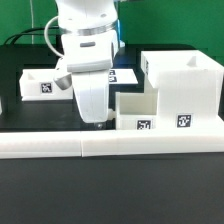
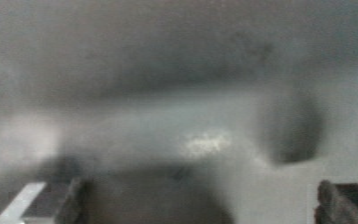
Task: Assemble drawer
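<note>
Arm down low between the drawer trays, jaws spread wide.
Exterior view: I see the drawer housing [image 1: 182, 85] standing on the black bench [image 1: 110, 195] at the exterior view's right, top open, tag on its front, inside hidden from me. A lower tray [image 1: 137, 108] sits against the housing on its exterior-view-left side, tagged in front, with only white inner wall showing. A second tray [image 1: 45, 82] lies well apart at the exterior view's left, partly behind the arm [image 1: 85, 40], tag on its near wall, inside only partly visible. The long white rail [image 1: 110, 147] runs across in front. The jaws are down near the bench, just beside the lower tray; I can't tell their gap here. Wrist view: heavy blur over a grey-white surface. Two dark fingers [image 2: 43, 205] sit at opposite edges, so the jaws stand wide apart.
</note>
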You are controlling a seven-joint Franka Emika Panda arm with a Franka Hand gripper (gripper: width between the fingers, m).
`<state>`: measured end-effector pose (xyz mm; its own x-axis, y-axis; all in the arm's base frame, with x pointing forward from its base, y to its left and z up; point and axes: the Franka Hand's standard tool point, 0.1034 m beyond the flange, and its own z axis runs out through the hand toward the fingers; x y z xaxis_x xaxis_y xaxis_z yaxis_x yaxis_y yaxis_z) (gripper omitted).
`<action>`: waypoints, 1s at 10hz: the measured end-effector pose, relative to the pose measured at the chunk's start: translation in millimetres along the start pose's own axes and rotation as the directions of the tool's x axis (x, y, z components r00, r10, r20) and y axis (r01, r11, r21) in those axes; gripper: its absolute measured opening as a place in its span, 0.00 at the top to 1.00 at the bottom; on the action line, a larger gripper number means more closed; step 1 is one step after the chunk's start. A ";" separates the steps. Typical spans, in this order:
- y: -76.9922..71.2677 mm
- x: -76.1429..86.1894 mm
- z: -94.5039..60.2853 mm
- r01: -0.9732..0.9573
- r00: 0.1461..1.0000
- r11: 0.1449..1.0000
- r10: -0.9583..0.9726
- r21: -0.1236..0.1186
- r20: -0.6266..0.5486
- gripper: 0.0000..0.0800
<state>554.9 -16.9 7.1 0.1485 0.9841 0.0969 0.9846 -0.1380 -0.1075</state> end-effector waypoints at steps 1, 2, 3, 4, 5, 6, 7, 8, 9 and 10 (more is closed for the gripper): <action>-2.7 1.3 1.2 -0.062 0.998 0.998 0.062 -0.008 -0.004 0.19; -2.4 0.1 1.8 -0.050 0.999 0.999 0.050 -0.007 -0.003 0.19; -2.5 0.3 2.0 -0.050 0.999 0.999 0.050 -0.006 -0.003 0.19; -2.7 0.2 2.3 -0.050 0.999 0.999 0.050 -0.006 -0.003 0.19; -2.8 0.2 2.5 -0.050 0.999 0.999 0.050 -0.006 -0.004 0.19; -2.9 0.3 2.7 -0.050 0.999 0.999 0.050 -0.005 -0.004 0.19; -3.0 0.1 2.8 -0.045 0.999 0.999 0.045 -0.005 -0.004 0.19; -4.9 -2.9 3.3 0.047 0.999 0.999 -0.047 0.007 -0.002 0.19; -4.1 -4.3 2.7 0.095 0.996 0.995 -0.095 0.008 -0.001 0.19; -4.1 -4.2 2.4 0.096 0.995 0.995 -0.096 0.021 -0.001 0.19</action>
<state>549.9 -20.3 4.7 0.0538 0.9927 0.1079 0.9921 -0.0409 -0.1184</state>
